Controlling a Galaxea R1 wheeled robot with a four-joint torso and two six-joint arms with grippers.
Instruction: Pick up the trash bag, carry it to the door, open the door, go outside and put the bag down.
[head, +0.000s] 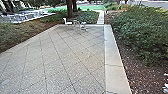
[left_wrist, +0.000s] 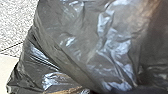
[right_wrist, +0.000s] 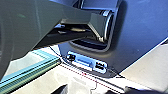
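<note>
The black trash bag (left_wrist: 75, 45), shiny and wrinkled, is large and close in the left wrist view. Pale speckled paving lies beyond one side of it. A thin tan strip crosses the plastic near the bag's edge. How the left gripper stands to the bag cannot be told. In the right wrist view, a greenish framed edge (right_wrist: 32, 73) lies beyond the robot's dark arm part; whether it belongs to the door is unclear.
Outdoor paving (head: 67, 57) stretches ahead, with a pale concrete border (head: 113, 65) on its right. Beyond that are mulch and a dense green hedge (head: 145, 32). A white chair (head: 68, 22) and other furniture stand at the far end, near tree trunks (head: 70, 8).
</note>
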